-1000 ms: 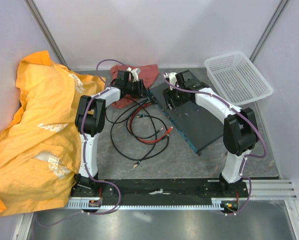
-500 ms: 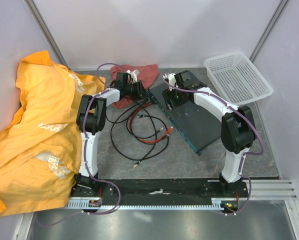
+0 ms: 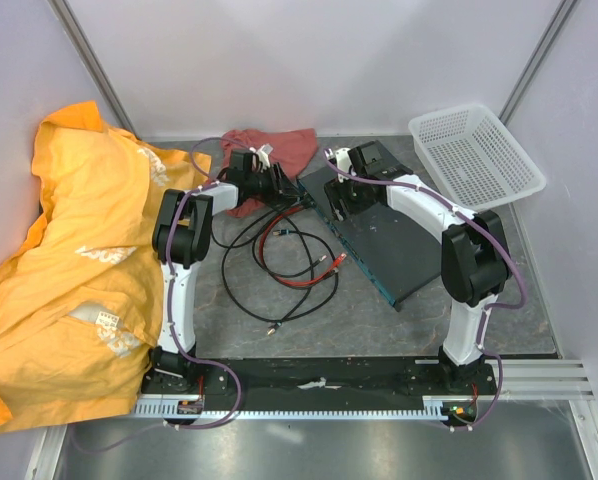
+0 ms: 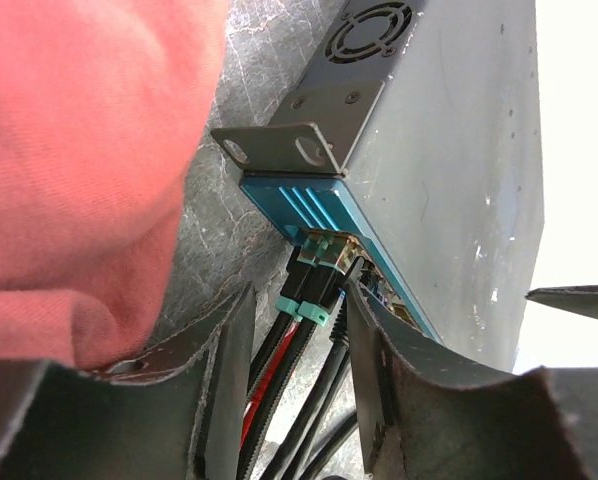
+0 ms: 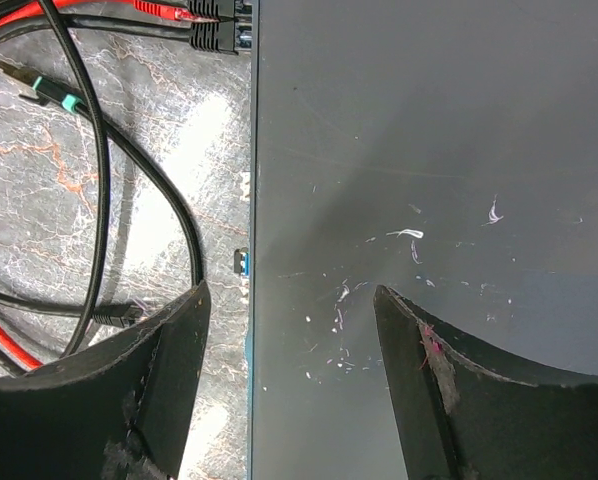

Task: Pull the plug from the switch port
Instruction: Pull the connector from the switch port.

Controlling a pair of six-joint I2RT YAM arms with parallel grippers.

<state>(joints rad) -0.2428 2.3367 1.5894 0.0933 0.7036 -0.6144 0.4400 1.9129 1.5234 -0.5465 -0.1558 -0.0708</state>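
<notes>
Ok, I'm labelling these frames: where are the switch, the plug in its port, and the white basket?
switch [image 3: 394, 250], top external view, bare top panel.
plug [image 4: 304, 308], left wrist view, teal collar.
white basket [image 3: 474, 155], top external view, mesh floor.

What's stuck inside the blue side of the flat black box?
Plugs with teal clips sit in ports on the switch's blue edge. Black and red cables run out between the left gripper's open jaws. How deep the plugs go is hidden inside.
</notes>
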